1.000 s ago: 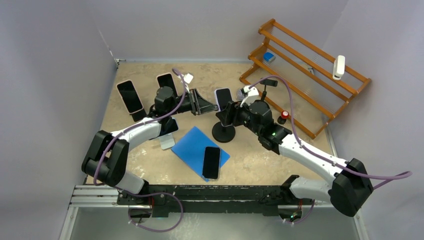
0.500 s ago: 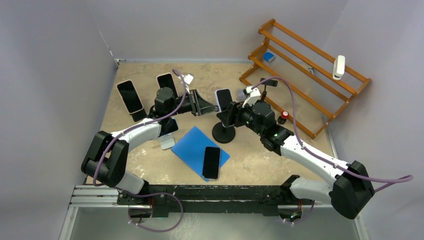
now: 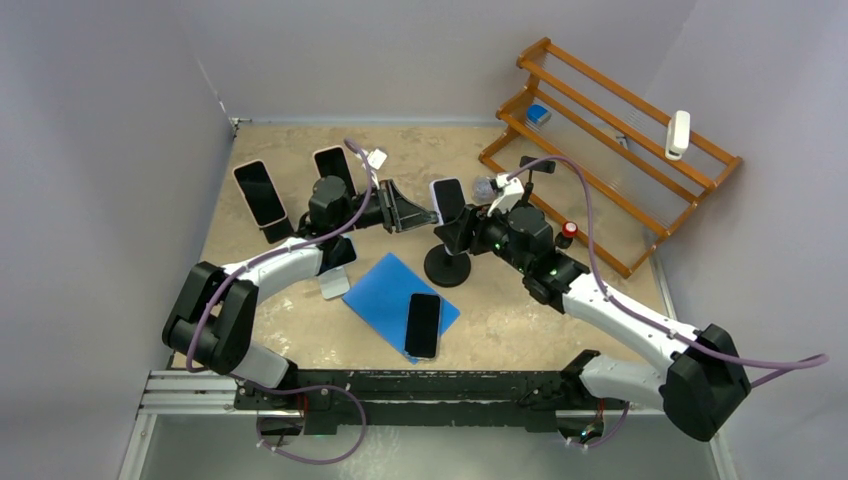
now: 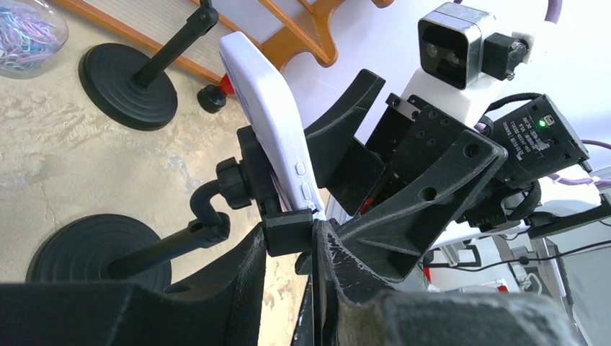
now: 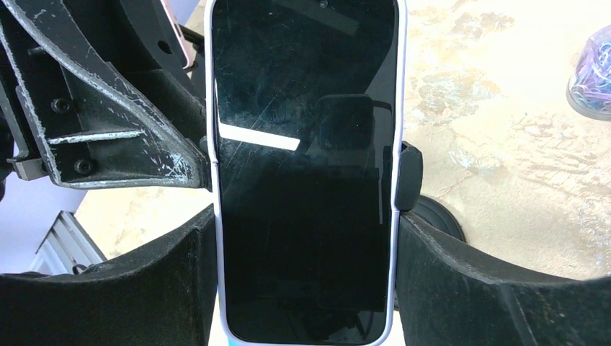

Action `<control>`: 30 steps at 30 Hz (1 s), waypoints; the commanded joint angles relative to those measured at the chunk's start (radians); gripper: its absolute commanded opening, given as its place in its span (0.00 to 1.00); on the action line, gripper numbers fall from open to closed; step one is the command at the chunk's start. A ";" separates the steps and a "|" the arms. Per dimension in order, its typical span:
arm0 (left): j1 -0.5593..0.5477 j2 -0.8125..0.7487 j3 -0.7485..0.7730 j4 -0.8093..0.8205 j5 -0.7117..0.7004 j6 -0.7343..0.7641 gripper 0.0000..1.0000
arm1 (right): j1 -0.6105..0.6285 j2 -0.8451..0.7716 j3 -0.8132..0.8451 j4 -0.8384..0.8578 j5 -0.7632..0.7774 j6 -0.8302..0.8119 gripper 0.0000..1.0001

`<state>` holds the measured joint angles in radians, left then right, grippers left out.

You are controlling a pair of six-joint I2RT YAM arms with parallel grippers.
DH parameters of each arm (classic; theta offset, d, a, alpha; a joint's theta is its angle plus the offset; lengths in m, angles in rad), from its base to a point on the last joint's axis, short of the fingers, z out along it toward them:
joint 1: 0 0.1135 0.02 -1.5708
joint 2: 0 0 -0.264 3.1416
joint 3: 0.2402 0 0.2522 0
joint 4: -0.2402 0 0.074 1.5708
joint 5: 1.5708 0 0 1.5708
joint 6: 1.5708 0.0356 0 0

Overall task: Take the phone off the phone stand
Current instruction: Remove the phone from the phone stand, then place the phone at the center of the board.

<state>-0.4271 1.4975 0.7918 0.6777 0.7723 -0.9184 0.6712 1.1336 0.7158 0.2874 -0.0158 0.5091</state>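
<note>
A white-cased phone [image 3: 447,200] with a dark screen stands upright in the clamp of a black phone stand [image 3: 448,267] at mid-table. My right gripper [image 3: 460,226] is shut on the phone [image 5: 306,166], a finger pressed against each long edge. The stand's side clamp [image 5: 409,176] shows by the phone's right edge. My left gripper [image 3: 424,214] reaches in from the left. It [image 4: 290,234] is pinched shut on the stand's black clamp block [image 4: 288,227], just under the phone [image 4: 266,122]. The stand's round base [image 4: 94,252] rests on the table.
Two more phones [image 3: 259,192] [image 3: 333,165] stand on holders at the back left. Another phone [image 3: 423,324] lies on a blue pad [image 3: 385,290] in front. A wooden rack [image 3: 610,110] fills the back right, with a second empty stand [image 4: 128,76] and a bowl of clips [image 4: 29,32] near it.
The right wrist has crept slightly to the right and toward the front. Both grips and the left arm look unchanged.
</note>
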 commanded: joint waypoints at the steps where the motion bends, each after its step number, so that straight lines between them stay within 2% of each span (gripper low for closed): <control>1: 0.059 0.050 -0.059 -0.164 -0.186 0.111 0.00 | -0.001 -0.097 -0.020 0.013 -0.101 0.123 0.00; 15: 0.058 0.071 -0.034 -0.149 -0.151 0.107 0.00 | -0.001 -0.119 -0.048 0.057 -0.137 0.134 0.00; 23: 0.052 0.076 -0.005 -0.129 -0.072 0.062 0.00 | -0.001 -0.146 0.003 0.085 -0.196 0.096 0.00; 30: 0.045 0.059 -0.001 -0.131 -0.035 0.056 0.03 | 0.001 -0.192 0.044 0.030 -0.217 0.056 0.00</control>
<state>-0.3794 1.5345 0.7948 0.6590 0.7216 -0.8948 0.6777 1.0122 0.6586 0.2344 -0.2054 0.6090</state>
